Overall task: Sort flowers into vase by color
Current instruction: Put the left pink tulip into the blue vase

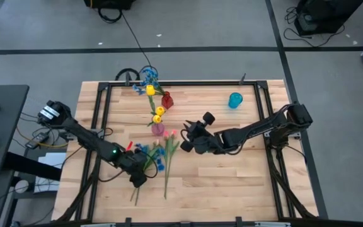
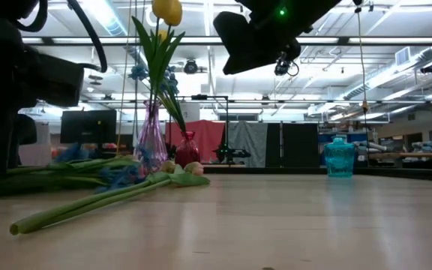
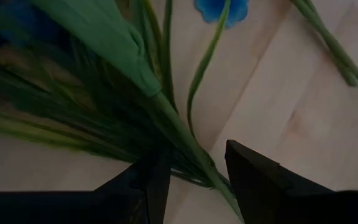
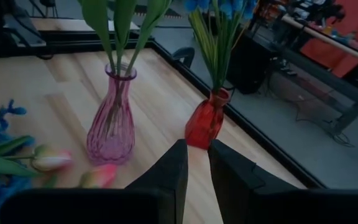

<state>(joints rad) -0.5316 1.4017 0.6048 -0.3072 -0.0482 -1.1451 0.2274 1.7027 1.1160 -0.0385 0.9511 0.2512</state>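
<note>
**Left jaws spread around the stems**

High view: your left gripper [image 1: 136,178] sits over the loose flowers [image 1: 159,154]; the right gripper [image 1: 186,140] waits just beside the pink vase [image 1: 158,128].

Left wrist view: jaws spread, green stems [image 3: 185,140] between them.

Right wrist view: jaws almost pressed together, holding nothing, red vase [image 4: 204,122] just ahead.

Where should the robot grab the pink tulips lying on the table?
Probably low on a stem, coming from above. The pink tulips lie flat beside the pink vase, buds toward it, and their long thin stems run out over bare wood toward the table's near edge. The buds look soft, so pinching a stem seems safer.
</note>
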